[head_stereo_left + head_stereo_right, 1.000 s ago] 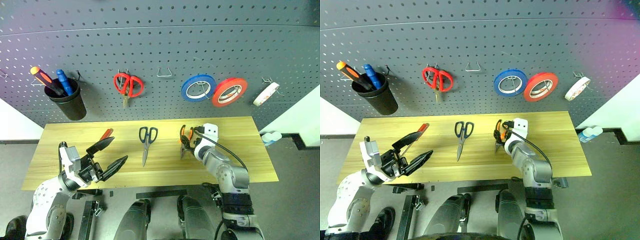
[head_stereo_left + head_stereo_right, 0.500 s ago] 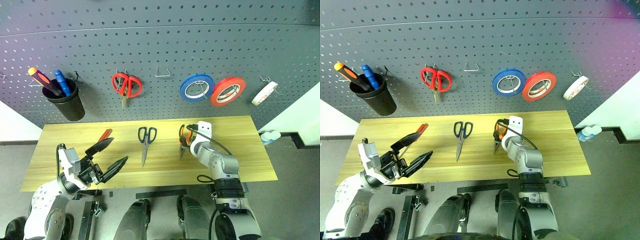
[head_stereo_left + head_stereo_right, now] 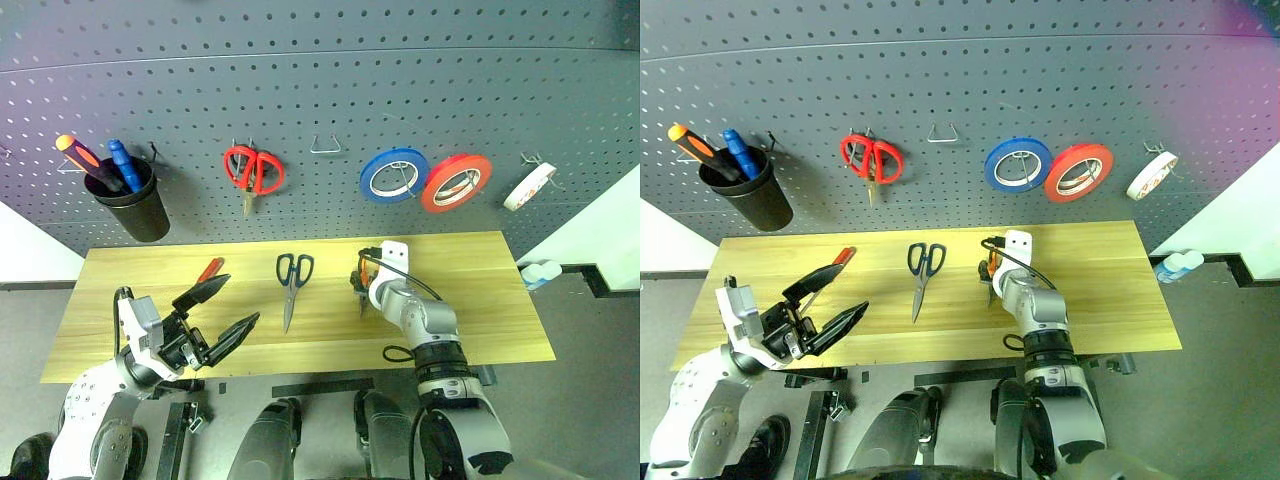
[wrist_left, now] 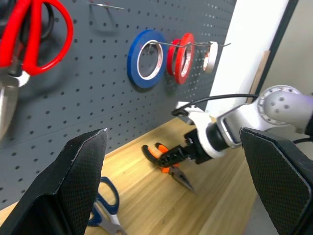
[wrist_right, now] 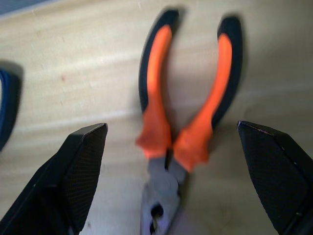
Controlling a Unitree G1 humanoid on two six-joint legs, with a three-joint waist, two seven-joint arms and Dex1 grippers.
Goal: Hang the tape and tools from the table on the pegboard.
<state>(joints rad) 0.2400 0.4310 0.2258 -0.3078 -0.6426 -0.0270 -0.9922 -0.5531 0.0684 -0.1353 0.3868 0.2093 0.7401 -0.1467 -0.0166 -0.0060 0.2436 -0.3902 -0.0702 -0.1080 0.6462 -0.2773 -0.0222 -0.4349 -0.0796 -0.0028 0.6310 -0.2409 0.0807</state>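
Behind the tabletop (image 3: 480, 300) stands the big dark grey pegboard (image 3: 320, 90), full of little holes. On its hooks hang red-handled scissors (image 3: 254, 172), a blue roll (image 3: 395, 175), a red roll (image 3: 457, 183) and the thin whitish tape (image 3: 531, 187), far to the right. A black cup (image 3: 135, 205) at the left holds a screwdriver and a blue marker.

On the light wood lie three tools. The dark-handled scissors (image 3: 291, 288) rest in the middle. The red-handled screwdriver (image 3: 210, 270) lies to the left, partly hidden by the left end effector (image 3: 220, 308), which hangs above the tabletop's front left part with its two black fingers spread wide and nothing between them. The pliers (image 5: 183, 122) lie right of the middle.

From the head views, the right end effector (image 3: 362, 287) covers most of the pliers. The right wrist view shows them well: orange-and-black handles apart, grey nose together, flat on the wood, with the black fingers wide apart on either side and not touching. The left wrist view shows the right end effector low over the pliers from the side.
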